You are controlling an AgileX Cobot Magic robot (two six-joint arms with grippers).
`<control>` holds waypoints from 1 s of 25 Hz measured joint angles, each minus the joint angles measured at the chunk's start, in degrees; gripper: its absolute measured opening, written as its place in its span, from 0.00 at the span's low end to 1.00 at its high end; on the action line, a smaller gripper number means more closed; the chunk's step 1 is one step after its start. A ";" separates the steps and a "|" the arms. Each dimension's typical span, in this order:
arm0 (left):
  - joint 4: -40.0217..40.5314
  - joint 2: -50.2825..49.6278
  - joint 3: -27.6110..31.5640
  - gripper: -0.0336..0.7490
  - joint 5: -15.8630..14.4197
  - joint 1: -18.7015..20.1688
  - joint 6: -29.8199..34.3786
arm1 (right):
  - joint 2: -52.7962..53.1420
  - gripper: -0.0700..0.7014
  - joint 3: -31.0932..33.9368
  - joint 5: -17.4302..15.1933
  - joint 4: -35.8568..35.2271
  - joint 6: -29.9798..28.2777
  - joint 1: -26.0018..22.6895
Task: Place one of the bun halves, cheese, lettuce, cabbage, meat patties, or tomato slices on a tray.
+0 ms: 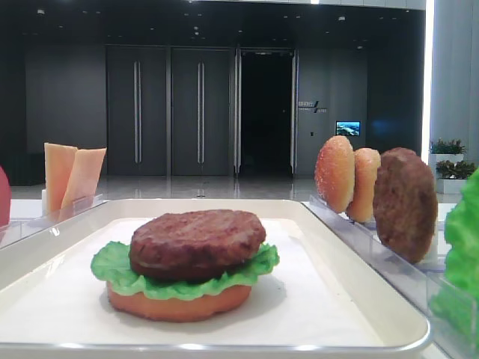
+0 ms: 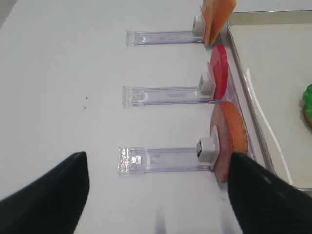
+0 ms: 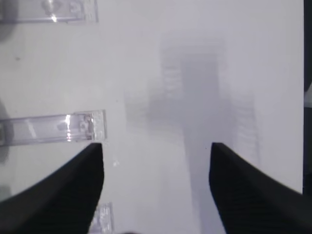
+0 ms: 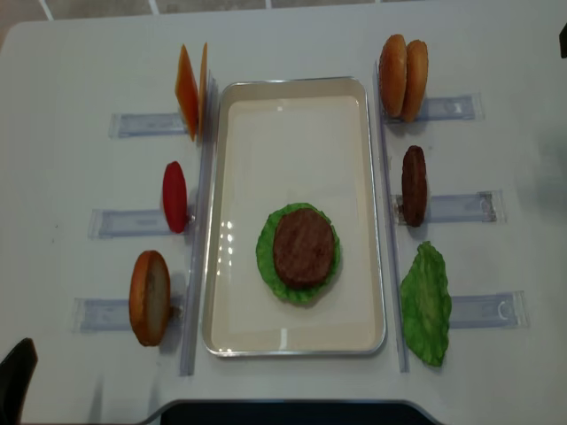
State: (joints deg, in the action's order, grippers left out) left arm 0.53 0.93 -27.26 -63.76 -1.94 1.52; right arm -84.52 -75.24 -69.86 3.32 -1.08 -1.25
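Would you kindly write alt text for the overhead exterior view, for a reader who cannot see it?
A white tray holds a meat patty on lettuce. Clear racks to its left hold cheese, a tomato slice and a bun half; racks to its right hold two buns, a patty and a lettuce leaf.

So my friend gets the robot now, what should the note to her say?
Left gripper: open, empty, over the bare table beside the left racks.
Right gripper: open, empty, over the bare table.
On the large white rectangular tray: a bun half at the bottom, ruffled green lettuce, dark-brown meat patty on top.
Still in the racks: pale-orange cheese slabs, red tomato slice, one bun half on the left; two bun halves, a patty, lettuce on the right.
Next: perhaps cheese or tomato.
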 joint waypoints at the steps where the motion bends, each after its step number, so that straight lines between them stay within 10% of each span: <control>1: 0.00 0.00 0.00 0.93 0.00 0.00 0.00 | 0.76 0.70 1.32 0.00 -0.03 -0.12 0.00; 25: 0.00 0.00 0.00 0.93 0.00 0.00 0.02 | 44.39 0.70 28.36 -0.27 -3.32 -0.74 0.00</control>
State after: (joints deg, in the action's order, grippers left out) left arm 0.53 0.93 -27.26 -63.76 -1.94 1.54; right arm -40.12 -46.88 -70.13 0.00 -1.82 -1.25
